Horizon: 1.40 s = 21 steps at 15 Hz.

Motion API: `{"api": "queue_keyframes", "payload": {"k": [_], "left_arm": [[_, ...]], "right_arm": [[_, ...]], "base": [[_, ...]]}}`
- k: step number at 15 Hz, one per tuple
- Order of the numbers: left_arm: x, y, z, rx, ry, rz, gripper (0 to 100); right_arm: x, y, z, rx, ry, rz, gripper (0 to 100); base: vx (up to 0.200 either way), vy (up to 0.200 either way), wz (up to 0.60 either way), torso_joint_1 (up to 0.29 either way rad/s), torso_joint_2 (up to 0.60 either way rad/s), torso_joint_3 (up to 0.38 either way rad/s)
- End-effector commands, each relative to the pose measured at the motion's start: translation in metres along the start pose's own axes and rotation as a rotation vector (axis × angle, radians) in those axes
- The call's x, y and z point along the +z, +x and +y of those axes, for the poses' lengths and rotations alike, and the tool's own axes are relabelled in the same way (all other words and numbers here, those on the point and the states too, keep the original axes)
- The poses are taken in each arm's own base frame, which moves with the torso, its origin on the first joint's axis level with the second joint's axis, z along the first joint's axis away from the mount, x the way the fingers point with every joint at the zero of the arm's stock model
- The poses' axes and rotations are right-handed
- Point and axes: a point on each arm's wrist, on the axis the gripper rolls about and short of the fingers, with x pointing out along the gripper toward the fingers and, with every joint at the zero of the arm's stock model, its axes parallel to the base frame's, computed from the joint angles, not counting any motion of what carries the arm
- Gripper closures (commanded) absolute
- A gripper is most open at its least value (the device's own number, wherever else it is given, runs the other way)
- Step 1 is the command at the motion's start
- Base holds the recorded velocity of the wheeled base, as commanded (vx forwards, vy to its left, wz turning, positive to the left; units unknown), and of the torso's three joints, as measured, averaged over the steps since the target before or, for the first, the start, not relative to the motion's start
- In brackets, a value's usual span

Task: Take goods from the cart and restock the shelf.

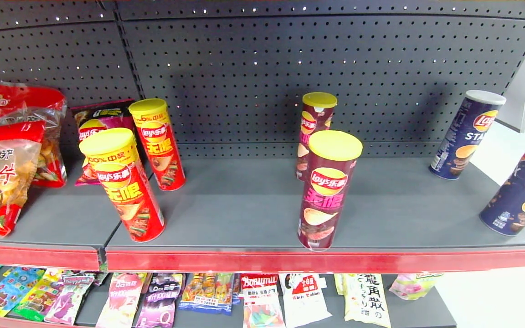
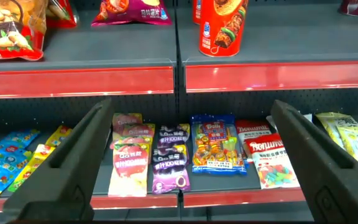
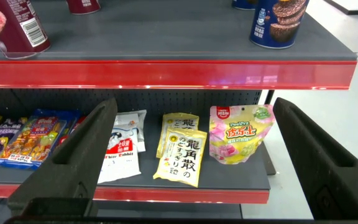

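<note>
Red cans (image 1: 123, 182) at shelf (image 1: 244, 200) left, maroon cans (image 1: 328, 187) mid-shelf, blue cans (image 1: 465, 134) shelf right, left gripper (image 2: 191, 112) spread wide, empty, right gripper (image 3: 196, 106) same

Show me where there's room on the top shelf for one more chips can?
The biggest bare patch lies between the red cans and the maroon cans. Another lies between the maroon cans and the blue cans. The left end is crowded with snack bags, and the lower shelf is packed with packets.
</note>
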Motion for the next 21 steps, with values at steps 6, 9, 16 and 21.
{"api": "queue_keyframes", "payload": {"k": [6,9,16,21], "left_arm": [[0.0,0.0001,0.0,0.0,0.0,0.001,0],[0.0,0.0001,0.0,0.0,0.0,0.001,0],[0.0,0.0001,0.0,0.0,0.0,0.001,0],[0.0,0.0001,0.0,0.0,0.0,0.001,0]], "right_arm": [[0.0001,0.0001,0.0,0.001,0.001,0.001,0],[0.0001,0.0001,0.0,0.001,0.001,0.001,0],[0.0001,0.0001,0.0,-0.001,0.001,0.001,0],[0.0001,0.0001,0.0,-0.001,0.003,0.001,0]], "base": [[0.0,0.0,0.0,0.0,0.0,0.0],[0.0,0.0,0.0,0.0,0.0,0.0],[0.0,0.0,0.0,0.0,0.0,0.0],[0.0,0.0,0.0,0.0,0.0,0.0]]}}
